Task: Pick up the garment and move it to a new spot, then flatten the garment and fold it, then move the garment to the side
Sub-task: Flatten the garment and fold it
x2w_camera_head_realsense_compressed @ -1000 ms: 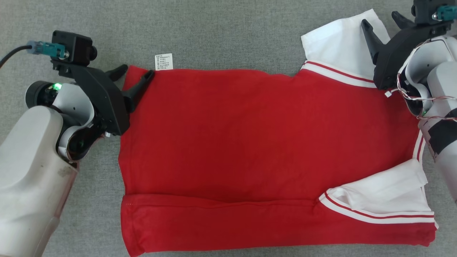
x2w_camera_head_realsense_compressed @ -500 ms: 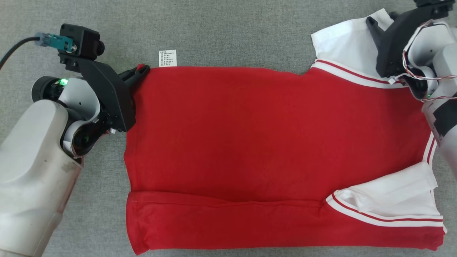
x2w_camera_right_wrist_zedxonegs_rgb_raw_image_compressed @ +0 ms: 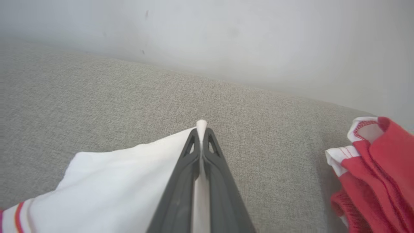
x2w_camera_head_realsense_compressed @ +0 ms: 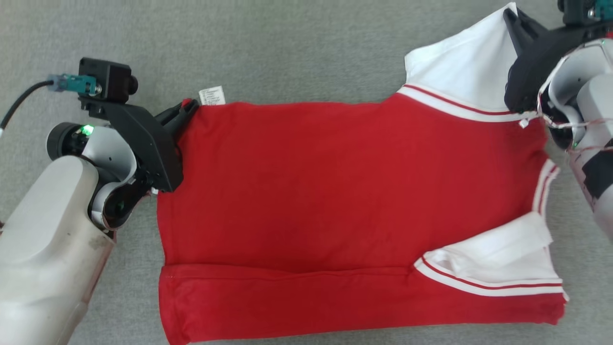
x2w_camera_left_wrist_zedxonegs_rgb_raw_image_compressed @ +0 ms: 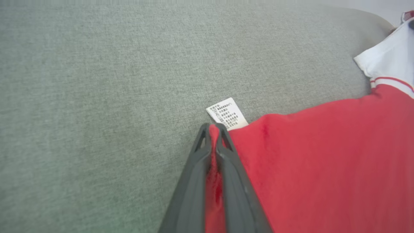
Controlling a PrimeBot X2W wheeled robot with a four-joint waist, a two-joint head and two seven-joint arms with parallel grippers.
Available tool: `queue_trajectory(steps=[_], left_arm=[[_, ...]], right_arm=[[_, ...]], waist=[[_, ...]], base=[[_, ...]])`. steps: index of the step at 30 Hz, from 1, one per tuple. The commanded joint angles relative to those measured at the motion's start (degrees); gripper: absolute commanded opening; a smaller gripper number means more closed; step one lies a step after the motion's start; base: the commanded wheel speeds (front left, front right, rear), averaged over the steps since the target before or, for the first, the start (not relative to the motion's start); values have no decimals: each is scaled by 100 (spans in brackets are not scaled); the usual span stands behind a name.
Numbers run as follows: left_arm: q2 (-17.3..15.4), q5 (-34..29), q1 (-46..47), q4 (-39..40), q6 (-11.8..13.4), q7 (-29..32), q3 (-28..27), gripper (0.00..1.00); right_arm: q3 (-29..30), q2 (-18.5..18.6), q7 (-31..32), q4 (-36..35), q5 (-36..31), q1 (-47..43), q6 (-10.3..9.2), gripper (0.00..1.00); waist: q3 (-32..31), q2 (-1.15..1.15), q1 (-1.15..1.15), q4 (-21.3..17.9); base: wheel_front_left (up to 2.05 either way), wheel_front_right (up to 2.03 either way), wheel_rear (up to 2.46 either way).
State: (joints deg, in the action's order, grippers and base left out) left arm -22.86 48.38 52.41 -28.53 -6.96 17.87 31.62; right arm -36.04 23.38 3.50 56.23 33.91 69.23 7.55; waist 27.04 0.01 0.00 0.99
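Note:
The garment (x2w_camera_head_realsense_compressed: pixel 345 191) is a red shirt with white sleeves trimmed in red stripes, lying spread on a grey cloth surface with its near edge folded over. My left gripper (x2w_camera_head_realsense_compressed: pixel 189 106) is shut on the shirt's far left hem corner (x2w_camera_left_wrist_zedxonegs_rgb_raw_image_compressed: pixel 213 129), beside the white care label (x2w_camera_left_wrist_zedxonegs_rgb_raw_image_compressed: pixel 226 113). At the far right, my right gripper (x2w_camera_head_realsense_compressed: pixel 512 17) is shut on the corner of the upper white sleeve (x2w_camera_right_wrist_zedxonegs_rgb_raw_image_compressed: pixel 201 124). The other white sleeve (x2w_camera_head_realsense_compressed: pixel 498 258) lies folded onto the red body near the lower right.
A grey fabric surface (x2w_camera_head_realsense_compressed: pixel 297 48) stretches around the shirt. A pale wall (x2w_camera_right_wrist_zedxonegs_rgb_raw_image_compressed: pixel 226 38) rises behind its far edge. Another bunched red and white cloth (x2w_camera_right_wrist_zedxonegs_rgb_raw_image_compressed: pixel 372 168) lies to the right in the right wrist view.
Both grippers have closed, the left on the hem corner and the right on the sleeve corner. The far edge of the shirt has been pulled taut, and the head view has shifted.

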Motion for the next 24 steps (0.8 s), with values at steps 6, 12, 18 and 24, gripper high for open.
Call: queue_trajectory(steps=[6, 12, 18, 24], left_arm=[[-67, -100, -207, -10, 81, -297, -70, 0], [-153, -86, -429, 68, 162, -556, -149, 0], [-278, -71, -910, 403, 298, -861, -225, 0], [-423, -60, -1498, 854, 486, -1164, -312, 0]], right_arm=[[-254, 94, -636, -358, 232, -429, -17, 0], [-410, 164, -1209, -825, 449, -879, -17, 0], [-404, 338, -1710, -1535, 518, -1652, -17, 0], [30, 466, -1851, -2202, 290, -2524, -17, 0]], waist=[[-348, -1, 0, -295], [-533, -1, 0, -405], [-766, -1, 0, -472], [-934, -1, 0, -538]], base=[[0, 0, 0], [0, 0, 0], [0, 0, 0], [0, 0, 0]])
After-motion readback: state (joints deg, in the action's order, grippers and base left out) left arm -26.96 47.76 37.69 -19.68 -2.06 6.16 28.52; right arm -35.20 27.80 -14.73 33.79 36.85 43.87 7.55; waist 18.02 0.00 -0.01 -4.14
